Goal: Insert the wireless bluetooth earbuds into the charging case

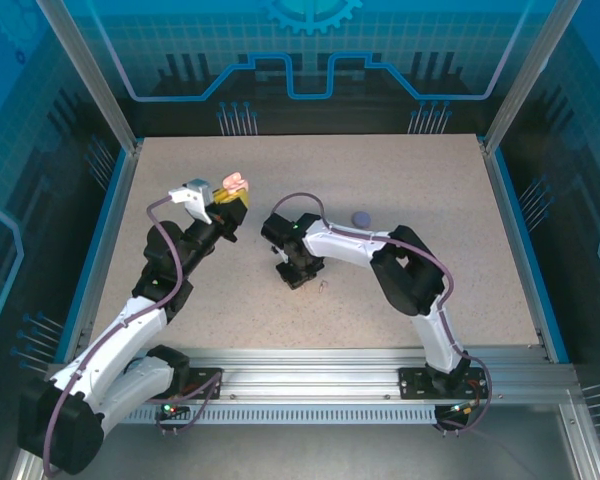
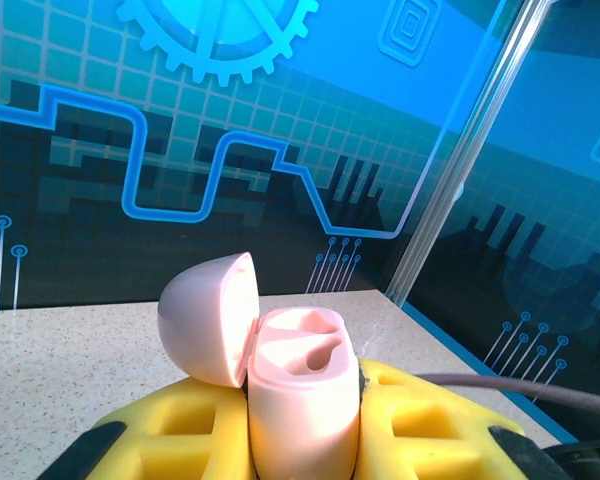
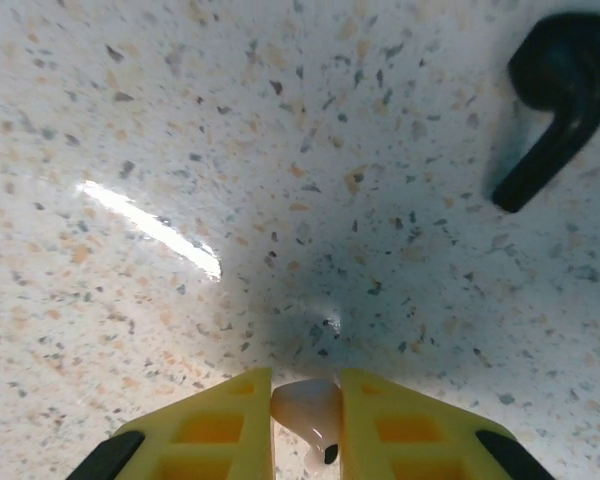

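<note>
1 pale pink earbud, lower centre of right wrist view, pinched by right gripper; 1 black earbud upper right on table; left gripper grasping open pink charging case.

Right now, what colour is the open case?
The case is pale pink; the left wrist view shows it best.
</note>
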